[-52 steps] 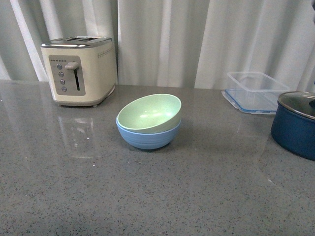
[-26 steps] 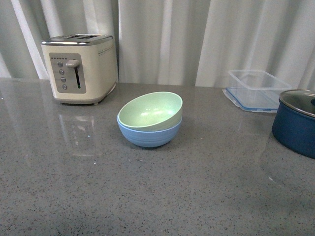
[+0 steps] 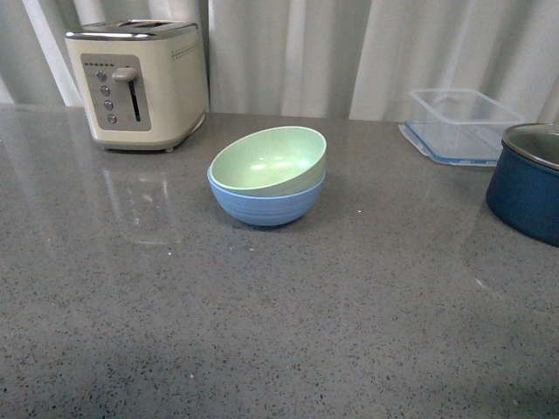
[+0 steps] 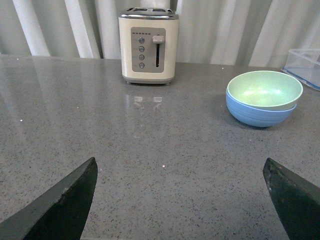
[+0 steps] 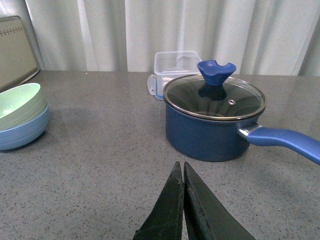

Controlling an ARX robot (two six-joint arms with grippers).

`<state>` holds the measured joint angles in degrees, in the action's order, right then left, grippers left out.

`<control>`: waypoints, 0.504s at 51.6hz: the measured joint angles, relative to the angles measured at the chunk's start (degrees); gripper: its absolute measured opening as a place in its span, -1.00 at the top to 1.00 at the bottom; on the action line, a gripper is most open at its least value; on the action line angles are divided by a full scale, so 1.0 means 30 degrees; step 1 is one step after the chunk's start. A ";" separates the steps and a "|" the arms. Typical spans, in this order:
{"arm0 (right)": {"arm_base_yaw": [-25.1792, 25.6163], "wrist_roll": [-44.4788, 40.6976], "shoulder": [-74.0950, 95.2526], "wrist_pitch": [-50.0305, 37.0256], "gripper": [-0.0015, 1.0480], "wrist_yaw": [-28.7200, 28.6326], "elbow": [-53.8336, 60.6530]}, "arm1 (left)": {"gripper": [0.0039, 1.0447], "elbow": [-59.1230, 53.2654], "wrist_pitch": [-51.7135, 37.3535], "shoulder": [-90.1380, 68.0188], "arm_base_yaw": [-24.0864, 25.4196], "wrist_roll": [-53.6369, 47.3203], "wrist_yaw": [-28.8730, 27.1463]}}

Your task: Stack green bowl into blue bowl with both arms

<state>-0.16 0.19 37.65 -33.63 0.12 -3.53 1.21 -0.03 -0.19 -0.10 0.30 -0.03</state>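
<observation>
Nearest our wrists, the grey speckled surface (image 3: pixel 279 340) lay bare and open, with wide room for moving. We kept our left gripper (image 4: pixel 180 200) released, fingers (image 4: pixel 60 205) spread far apart, and our right gripper (image 5: pixel 182 205) clenched on nothing, tips touching. Further out, at mid-surface, the green bowl (image 3: pixel 269 161) sat nested in the blue bowl (image 3: pixel 265 200), slightly tilted, its rim higher on the right. Well apart to the right stood a dark blue pot (image 5: pixel 212 125) with a glass lid and a long handle. Behind it a clear plastic container (image 3: pixel 460 125) lay near the far edge. At the far left stood a cream toaster (image 3: pixel 137 81); its small label marks were too small for us to read. White curtains (image 3: pixel 288 52) closed the back.
</observation>
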 joint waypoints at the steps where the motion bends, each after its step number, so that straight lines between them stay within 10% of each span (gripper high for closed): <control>1: 0.0007 0.0000 -0.0211 0.0153 0.98 0.0000 0.0058 | -0.88 0.0000 0.0000 0.0000 0.0000 -0.0007 0.0000; 26: 0.0007 0.0000 -0.4794 0.3468 0.98 -0.0007 0.1086 | -0.88 0.0000 0.0000 0.0000 0.0000 0.0000 0.0000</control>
<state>-0.14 0.19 23.27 -23.22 0.10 -0.27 1.21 -0.03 -0.19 -0.10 0.30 -0.03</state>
